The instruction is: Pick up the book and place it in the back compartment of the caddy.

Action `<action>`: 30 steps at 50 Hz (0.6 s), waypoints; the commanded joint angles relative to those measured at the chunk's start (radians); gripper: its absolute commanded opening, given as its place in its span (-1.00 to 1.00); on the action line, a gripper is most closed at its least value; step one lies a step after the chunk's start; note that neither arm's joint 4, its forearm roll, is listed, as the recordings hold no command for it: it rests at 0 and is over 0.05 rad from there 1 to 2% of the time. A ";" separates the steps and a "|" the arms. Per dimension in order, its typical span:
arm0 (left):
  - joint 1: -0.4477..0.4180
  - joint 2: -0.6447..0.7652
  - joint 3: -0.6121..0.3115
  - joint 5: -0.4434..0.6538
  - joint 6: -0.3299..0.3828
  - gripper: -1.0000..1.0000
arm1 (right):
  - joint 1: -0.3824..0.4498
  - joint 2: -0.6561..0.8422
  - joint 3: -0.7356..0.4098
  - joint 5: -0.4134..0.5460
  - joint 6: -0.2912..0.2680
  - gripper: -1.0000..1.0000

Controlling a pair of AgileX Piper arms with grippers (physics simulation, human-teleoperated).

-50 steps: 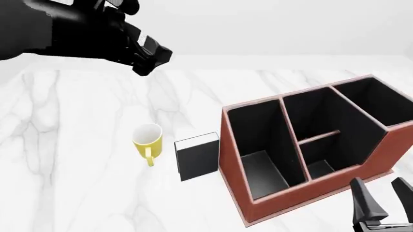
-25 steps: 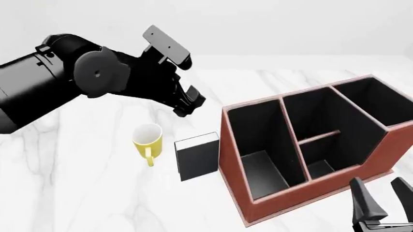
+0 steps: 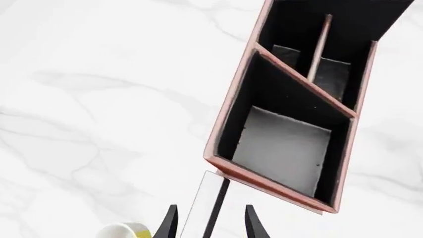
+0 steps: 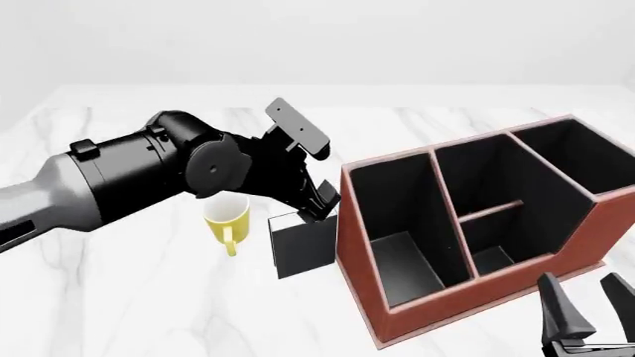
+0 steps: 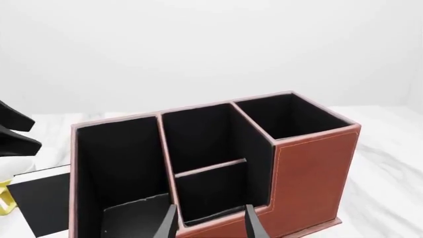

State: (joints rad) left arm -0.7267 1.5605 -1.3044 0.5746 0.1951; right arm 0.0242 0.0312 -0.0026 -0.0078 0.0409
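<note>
The black book stands upright on the table between the yellow mug and the caddy. My left gripper is open just above the book's top edge. In the left wrist view the book shows between the fingertips, apart from both. The back compartment lies behind the low divider and holds nothing. My right gripper is open and empty near the caddy's front right corner. The right wrist view shows the caddy, the back compartment and the book.
The mug stands just left of the book; its rim shows in the left wrist view. The caddy's tall end cell is at the far right and the long narrow cell is nearest the book. White marble table lies all around.
My left arm has swung down and to the right from the upper left, bringing its gripper over the book's top. The book, mug, caddy and right gripper have not moved.
</note>
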 commanded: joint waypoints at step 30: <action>-0.003 0.096 0.078 -0.112 0.031 1.00 | 0.002 0.009 0.000 -0.006 0.005 1.00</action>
State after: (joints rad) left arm -0.7167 1.6312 -1.2578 0.5029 0.2332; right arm 0.0262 0.0419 -0.0026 -0.0156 0.0441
